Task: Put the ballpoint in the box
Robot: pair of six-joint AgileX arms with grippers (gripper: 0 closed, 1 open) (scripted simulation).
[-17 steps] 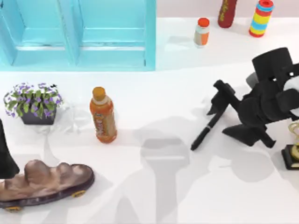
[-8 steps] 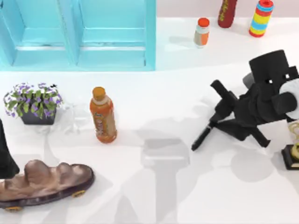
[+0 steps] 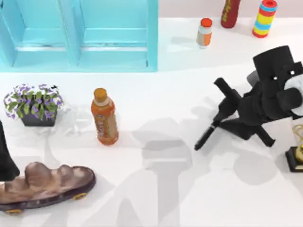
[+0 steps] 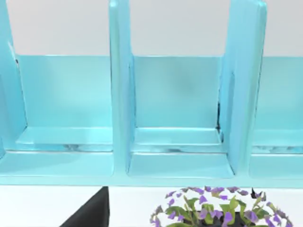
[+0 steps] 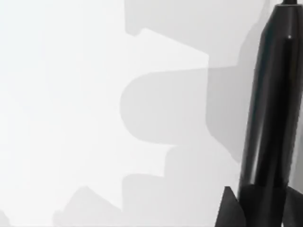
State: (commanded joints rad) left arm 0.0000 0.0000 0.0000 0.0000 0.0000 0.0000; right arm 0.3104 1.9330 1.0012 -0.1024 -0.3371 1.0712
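The right gripper (image 3: 218, 119) is hanging over the right half of the table (image 3: 156, 189), its fingers closed on the upper end of the pen (image 3: 206, 136). The pen is slanting down toward the table's near-left, its tip at or just above the white surface; I cannot tell whether it is touching. In the right wrist view the pen (image 5: 270, 109) is running as a glossy black shaft out from between the dark fingers (image 5: 229, 208) at its base, with grey shadows lying on the table behind it.

The box (image 3: 80, 33), a blue shelf unit with open compartments, is standing along the far edge at the left, well apart from the pen. The left wrist view is facing those compartments of the box (image 4: 118, 94) with the flowers (image 4: 213, 208) just in front.

An orange bottle (image 3: 104, 116) is standing left of centre, the flowers (image 3: 34, 103) near the left edge, and a brown loaf-like piece (image 3: 45, 184) at the near-left corner. The left arm (image 3: 5, 158) is sitting parked at the left edge.
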